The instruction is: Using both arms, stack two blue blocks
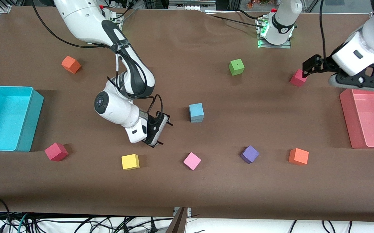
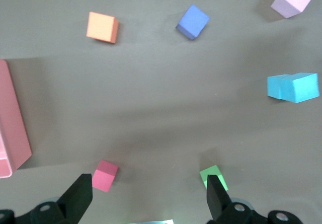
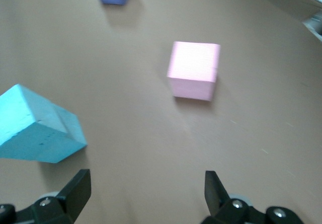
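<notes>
Two blue blocks (image 1: 196, 112) already stacked mid-table, so I judge the task essentially done.
My right gripper (image 1: 158, 131) sits just beside the stack toward the right arm's end, jaws released, empty. My left gripper (image 1: 309, 67) waits over the red cube (image 1: 298, 78), jaws spread, holding nothing.

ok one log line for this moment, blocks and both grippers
blue blocks: stacked, mid-table | right gripper: open, empty, beside stack | left gripper: open, empty, over red block
</notes>
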